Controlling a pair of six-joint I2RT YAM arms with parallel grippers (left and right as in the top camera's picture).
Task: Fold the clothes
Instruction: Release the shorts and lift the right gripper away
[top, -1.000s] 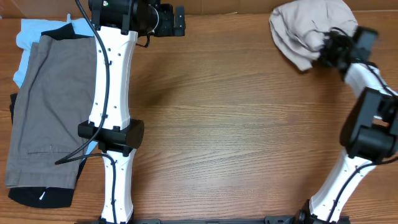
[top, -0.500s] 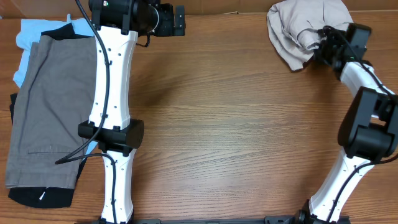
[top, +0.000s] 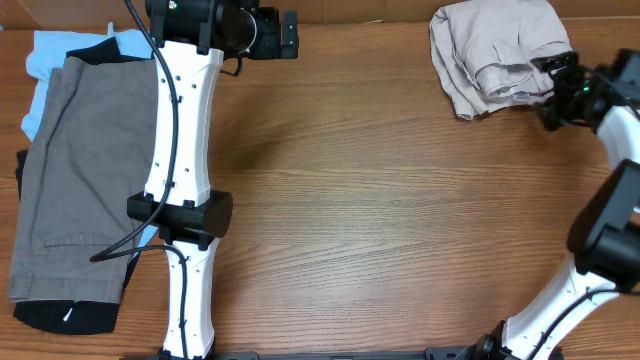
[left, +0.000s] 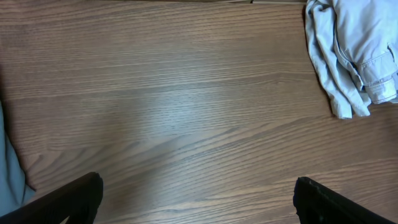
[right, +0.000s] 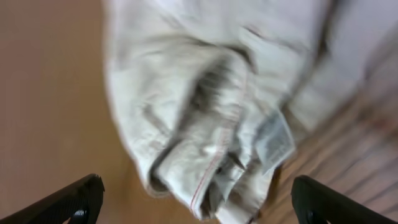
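The light beige shorts lie bunched in a crumpled heap at the table's back right corner. My right gripper sits just right of the heap, open, with its fingertips toward the cloth. In the blurred right wrist view, the shorts fill the upper middle of the frame and a rumpled edge hangs between the wide-apart fingers of the right gripper, not pinched. My left gripper hovers open over the back middle of the table. The left wrist view shows the left gripper with bare wood between its fingers and the shorts far off at the upper right.
A pile of other garments lies along the left edge: darker grey-brown shorts on top, a light blue piece behind and a black piece under the front. The wooden table spreads between pile and heap.
My right gripper has opened, let go of the beige shorts and drawn back to the right. The shorts have settled flatter on the table. The left arm has not moved.
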